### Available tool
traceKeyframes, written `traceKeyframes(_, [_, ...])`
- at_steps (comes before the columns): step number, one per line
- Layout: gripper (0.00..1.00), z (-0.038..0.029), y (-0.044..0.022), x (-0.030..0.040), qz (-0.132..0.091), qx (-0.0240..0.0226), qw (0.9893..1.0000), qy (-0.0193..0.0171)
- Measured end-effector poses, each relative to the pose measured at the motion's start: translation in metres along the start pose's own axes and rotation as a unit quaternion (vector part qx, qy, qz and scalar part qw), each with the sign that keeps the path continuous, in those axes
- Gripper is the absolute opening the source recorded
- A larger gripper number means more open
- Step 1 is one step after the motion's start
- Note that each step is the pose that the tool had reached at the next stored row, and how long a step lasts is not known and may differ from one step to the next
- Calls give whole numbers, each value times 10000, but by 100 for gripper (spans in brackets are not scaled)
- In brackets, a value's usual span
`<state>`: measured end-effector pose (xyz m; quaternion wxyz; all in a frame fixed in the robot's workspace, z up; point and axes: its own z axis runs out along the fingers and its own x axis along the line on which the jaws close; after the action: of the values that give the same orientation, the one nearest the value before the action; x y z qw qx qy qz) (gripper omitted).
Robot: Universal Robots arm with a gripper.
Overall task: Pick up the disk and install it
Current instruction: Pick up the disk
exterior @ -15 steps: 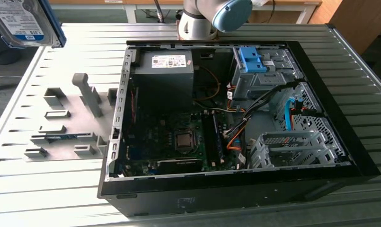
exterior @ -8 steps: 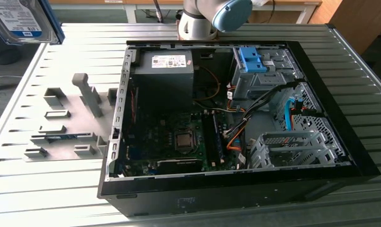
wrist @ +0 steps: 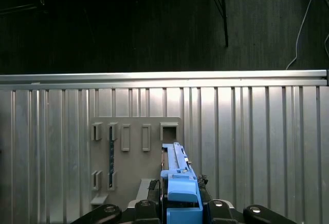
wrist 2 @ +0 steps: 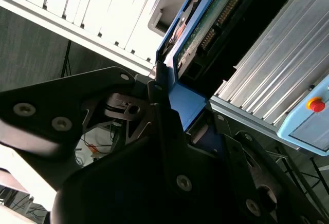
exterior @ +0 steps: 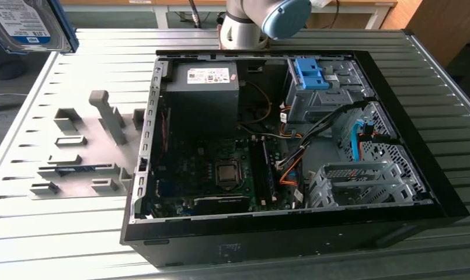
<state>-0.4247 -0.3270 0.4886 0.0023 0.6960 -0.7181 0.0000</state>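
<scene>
The black gripper (wrist: 180,196) is clamped on the flat silver-metal disk (wrist: 177,165) in its blue plastic carrier, long axis running straight out from the jaws (edge-on in both wrist views). The open black computer case (exterior: 421,175) lies well apart, toward the exterior view's right.

Exterior view: high, oblique, looking down on the ribbed silver metal table (exterior: 102,55), open black computer case (exterior: 410,134) and grey slotted fixture plate (exterior: 83,156). First wrist view: well above, facing down at that same plate and table. Second wrist view: close, sighting along the black gripper (wrist 2: 187,106) at the blue-framed silver disk (wrist 2: 203,26), seen in both wrist views.
</scene>
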Motion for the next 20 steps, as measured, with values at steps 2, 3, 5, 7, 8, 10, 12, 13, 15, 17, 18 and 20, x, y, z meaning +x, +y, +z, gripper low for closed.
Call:
traceKeyframes(2, [36, 0, -5, -1, 0, 0, 10000, 0])
traceKeyframes(3, [36, 0, -11, -1, 0, 0, 10000, 0])
traceKeyframes(5, [36, 0, -23, -1, 0, 0, 10000, 0])
traceKeyframes(7, [36, 0, -36, -1, 0, 1, 10000, 0])
traceKeyframes(8, [36, 0, -42, -1, 0, 0, 10000, 0])
traceKeyframes(10, [36, 0, -55, -2, 0, 0, 10000, 0])
traceKeyframes(12, [36, 0, -68, -2, 0, 0, 10000, 0])
traceKeyframes(13, [36, 0, -74, -2, 0, 0, 10000, 0])
traceKeyframes(15, [36, 0, -85, -3, 0, 0, 10000, 0])
traceKeyframes(17, [36, 0, -93, -3, 0, 1, 10000, 0])
traceKeyframes(18, [36, 0, -97, -3, 0, 0, 10000, 0])
traceKeyframes(20, [36, 0, -105, -3, 0, 0, 10000, 0])
